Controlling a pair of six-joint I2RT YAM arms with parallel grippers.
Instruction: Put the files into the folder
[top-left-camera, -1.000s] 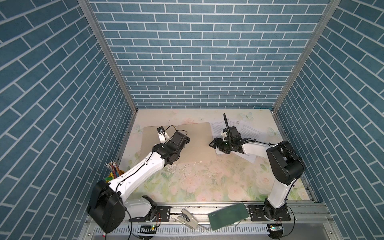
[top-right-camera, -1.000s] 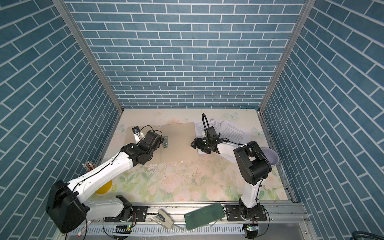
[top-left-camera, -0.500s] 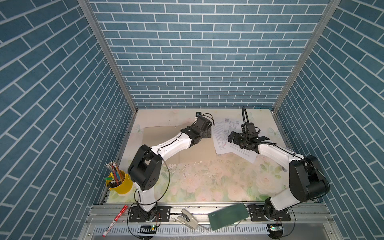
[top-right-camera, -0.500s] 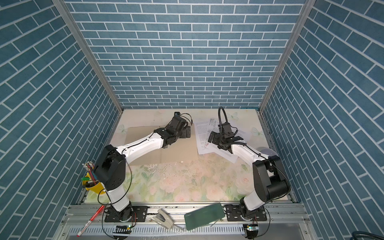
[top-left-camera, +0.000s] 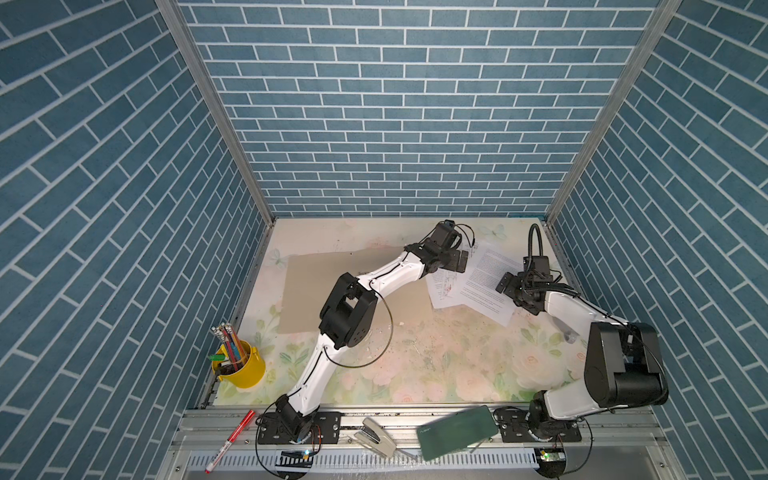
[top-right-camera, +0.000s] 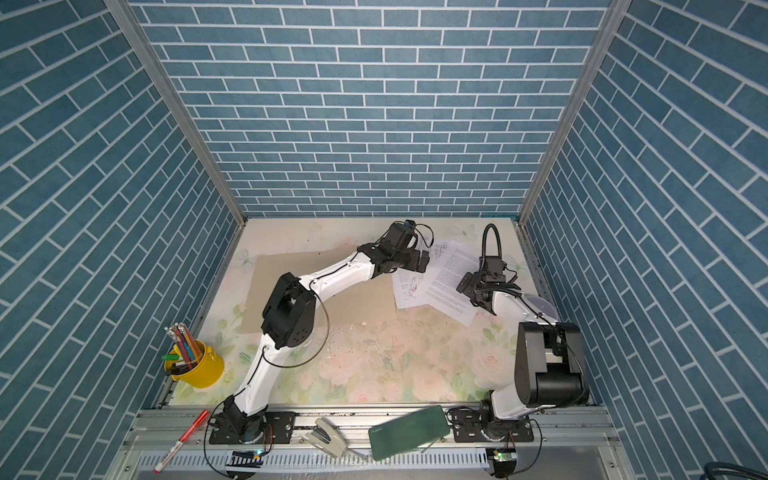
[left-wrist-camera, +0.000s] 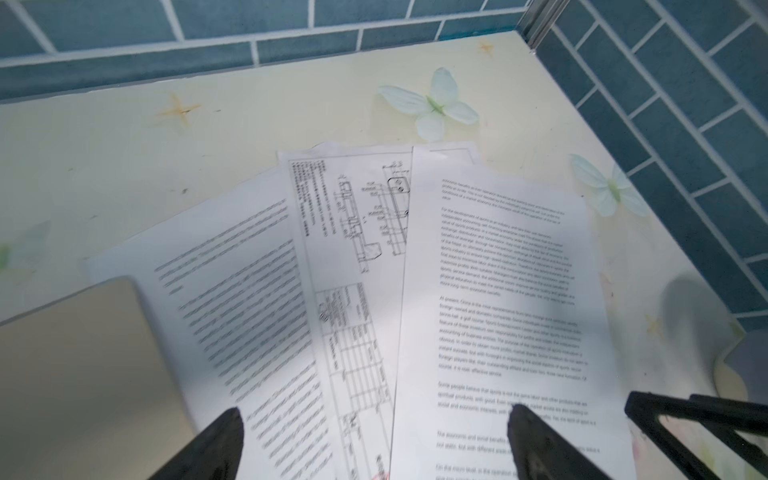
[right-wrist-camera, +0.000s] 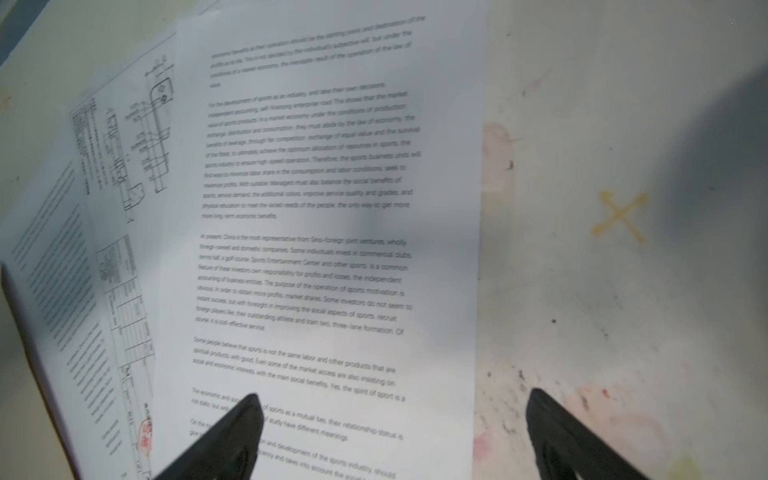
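The files are three white sheets fanned out at the back right: a text sheet on top, a diagram sheet under it, and another text sheet lowest. Left of them the tan folder lies flat and open, and its corner overlaps the lowest sheet. My left gripper hangs open above the fanned sheets and holds nothing. At the top sheet's right edge my right gripper is open, one finger over the paper and one over the table.
A yellow cup of pencils stands at the front left. On the front rail lie a red marker, a stapler and a dark green case. Brick walls close in the back and both sides near the files.
My left arm has swung right, from above the folder across to the files. My right gripper has moved from the files' left side over to their right edge.
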